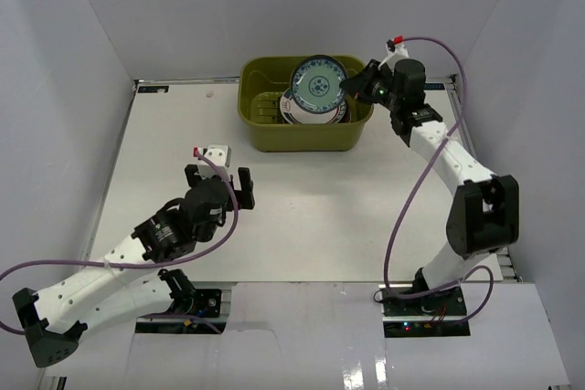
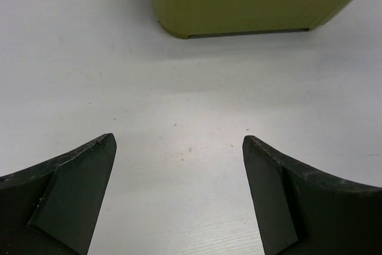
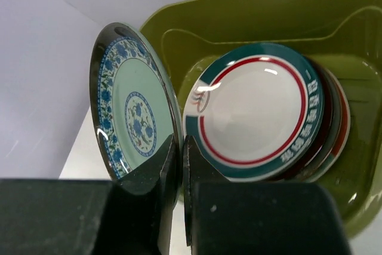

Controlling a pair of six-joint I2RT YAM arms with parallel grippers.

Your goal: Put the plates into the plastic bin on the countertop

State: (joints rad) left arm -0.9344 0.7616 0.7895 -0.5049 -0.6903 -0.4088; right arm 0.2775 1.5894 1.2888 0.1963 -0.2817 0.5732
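The right gripper (image 3: 180,147) was shut tight on the rim of a teal plate with blue flowers (image 3: 134,108). It held this plate on edge above the right half of the plastic bin (image 1: 274,134), close to the bin's right rim. Inside the bin lay a stack of plates (image 3: 256,111) with a white green-ringed one on top; the marks on its ring were too small to read. The left gripper (image 2: 179,147) stood wide open and held nothing. It was over the countertop (image 1: 311,216), well apart from the bin's front wall.
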